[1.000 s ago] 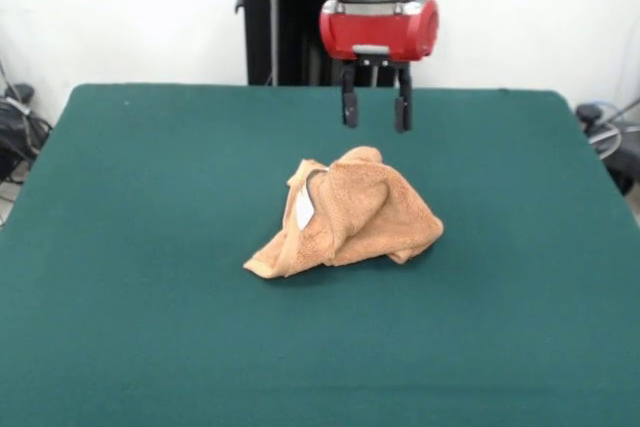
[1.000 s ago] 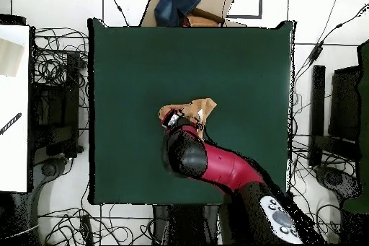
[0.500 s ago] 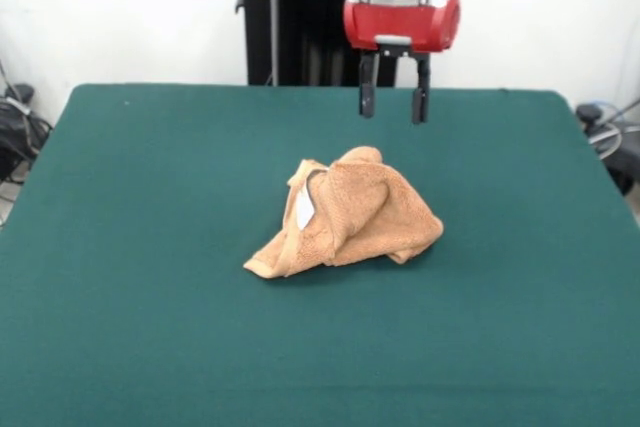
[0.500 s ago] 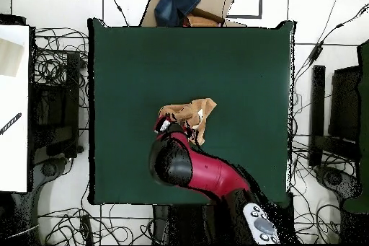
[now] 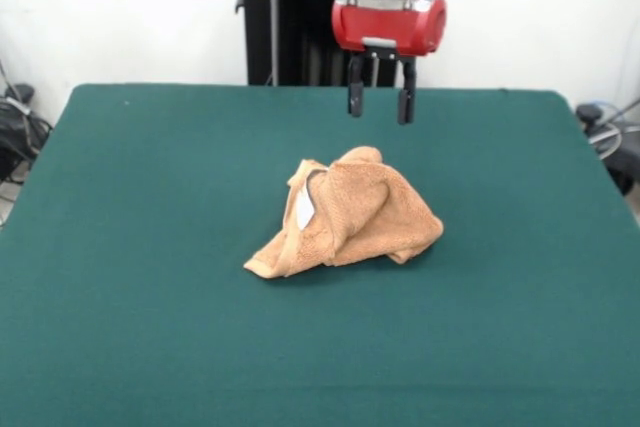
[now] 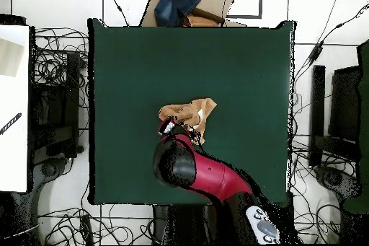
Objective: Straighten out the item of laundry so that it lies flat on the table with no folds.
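Front view, tool (image 5: 377, 107) hanging with fingers apart above and behind the crumpled orange-tan towel (image 5: 350, 215), towel bunched near the middle of the green bench (image 5: 130, 247), white label showing.

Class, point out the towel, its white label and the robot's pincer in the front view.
towel (image 5: 375, 212): front view, on the raised middle fold.
label (image 5: 304, 207): front view, on the white patch at the towel's left side.
pincer (image 5: 378, 102): front view, midway between its tips.
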Robot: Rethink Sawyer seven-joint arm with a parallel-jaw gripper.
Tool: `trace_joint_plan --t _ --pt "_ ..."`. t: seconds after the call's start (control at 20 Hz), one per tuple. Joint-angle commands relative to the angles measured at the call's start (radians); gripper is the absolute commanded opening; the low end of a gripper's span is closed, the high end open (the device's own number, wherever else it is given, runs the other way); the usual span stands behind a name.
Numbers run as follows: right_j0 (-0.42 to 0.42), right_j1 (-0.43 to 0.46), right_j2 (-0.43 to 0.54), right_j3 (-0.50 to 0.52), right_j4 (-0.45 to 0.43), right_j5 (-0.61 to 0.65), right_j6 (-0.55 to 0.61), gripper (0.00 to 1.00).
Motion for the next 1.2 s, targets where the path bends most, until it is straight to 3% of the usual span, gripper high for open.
trace_joint_plan --t 0.05,0.3,0.6,0.75,0.9,1.2 --pt "0.114 -0.037 -0.137 -0.025 0.153 0.165 0.271 1.00" --pt "0.254 -0.020 -0.283 -0.173 0.197 0.352 0.266 1.00" --pt "0.300 0.011 -0.324 -0.242 0.205 0.450 0.296 1.00" --pt "0.282 0.051 -0.279 -0.202 0.222 0.327 0.286 1.00" --pt "0.201 0.100 -0.182 -0.160 0.215 0.221 0.251 1.00" --pt "0.115 0.148 -0.107 -0.142 0.173 0.126 0.210 1.00"
